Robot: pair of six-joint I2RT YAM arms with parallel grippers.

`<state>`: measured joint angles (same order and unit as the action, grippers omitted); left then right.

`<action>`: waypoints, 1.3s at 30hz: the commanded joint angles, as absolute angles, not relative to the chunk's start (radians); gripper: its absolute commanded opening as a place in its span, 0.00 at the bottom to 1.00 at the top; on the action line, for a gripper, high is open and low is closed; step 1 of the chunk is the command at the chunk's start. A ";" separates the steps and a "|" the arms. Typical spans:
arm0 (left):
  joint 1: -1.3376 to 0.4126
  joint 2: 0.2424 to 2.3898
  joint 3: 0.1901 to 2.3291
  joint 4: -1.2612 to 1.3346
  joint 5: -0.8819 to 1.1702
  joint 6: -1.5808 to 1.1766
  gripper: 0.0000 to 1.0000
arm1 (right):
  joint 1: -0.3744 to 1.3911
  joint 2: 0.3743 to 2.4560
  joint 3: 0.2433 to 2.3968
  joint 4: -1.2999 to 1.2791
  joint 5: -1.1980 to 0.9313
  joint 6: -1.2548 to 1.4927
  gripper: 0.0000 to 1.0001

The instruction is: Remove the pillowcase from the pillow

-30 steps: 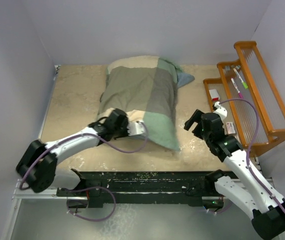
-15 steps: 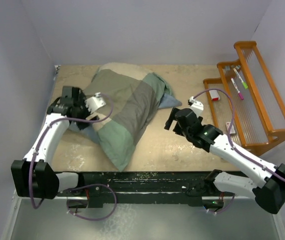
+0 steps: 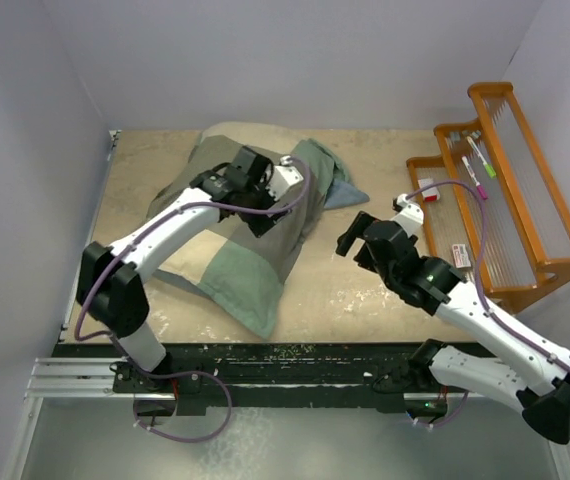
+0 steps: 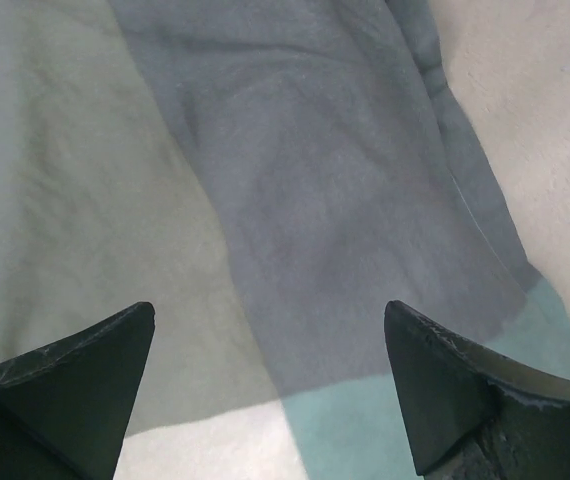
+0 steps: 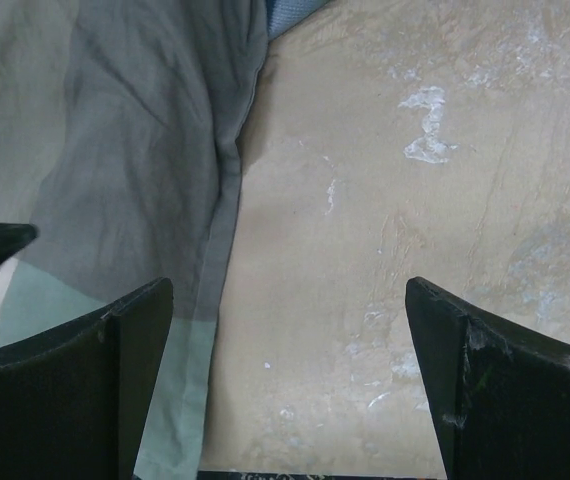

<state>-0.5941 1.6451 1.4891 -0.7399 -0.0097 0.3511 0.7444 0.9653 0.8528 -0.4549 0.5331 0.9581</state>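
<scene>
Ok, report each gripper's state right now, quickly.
Left gripper: open above the pillowcase, holding nothing.
Right gripper: open, holding nothing, over the table beside the pillowcase's edge.

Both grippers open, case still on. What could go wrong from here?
1. The left gripper hangs open over the pillowcase's middle panel; closing there may pinch the pillow inside too, dragging both together.
2. The right gripper is open mostly over bare table beside the pillowcase's edge; it may close on nothing.
3. The right arm's cable loops near the wooden rack and might snag.
</scene>
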 commanded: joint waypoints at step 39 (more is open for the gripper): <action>-0.460 1.276 1.084 -0.725 0.032 0.791 0.99 | 0.750 0.916 0.859 -0.469 0.548 1.074 0.97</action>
<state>-0.4377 1.1660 0.9279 -0.7120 -0.0059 0.9203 0.7448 0.9161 0.8173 -0.5053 0.5514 1.0611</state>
